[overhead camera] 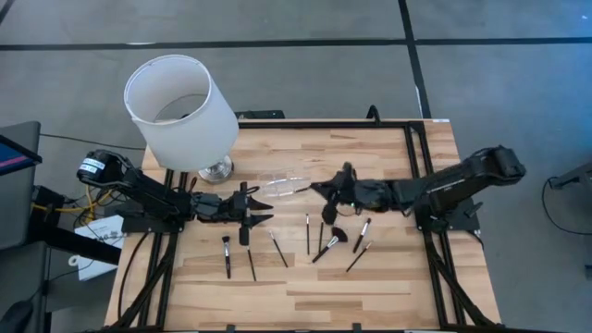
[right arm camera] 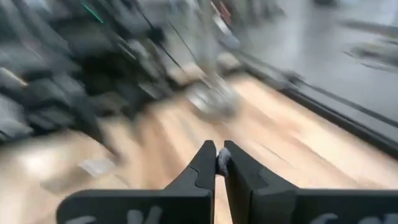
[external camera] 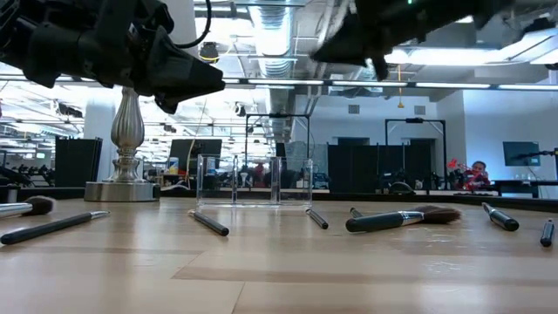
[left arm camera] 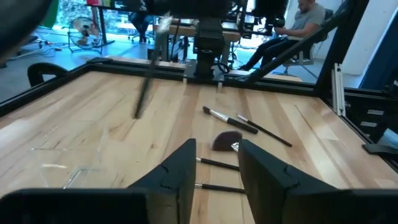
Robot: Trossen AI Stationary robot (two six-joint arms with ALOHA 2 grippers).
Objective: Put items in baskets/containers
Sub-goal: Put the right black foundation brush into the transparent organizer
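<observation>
Pale wooden worktop [overhead camera: 370,277] seen from above carries a clear holder [overhead camera: 282,182] near its middle, beside a white lampshade [overhead camera: 180,111]. The right gripper [overhead camera: 319,190] hangs close to the holder, a brush [overhead camera: 302,190] sticking out toward it. The left gripper [overhead camera: 264,209] hovers just below the holder, jaws spread apart. Other brushes [overhead camera: 308,233] lie scattered nearer the front edge.

Low view: the holder [external camera: 255,180] stands upright behind brushes [external camera: 401,218] lying flat.

Left wrist view: the jaws stand open and empty over loose brushes [left arm camera: 229,120].

Right wrist view: the jaws are nearly closed, pinching a small pale brush end [right arm camera: 222,160].
</observation>
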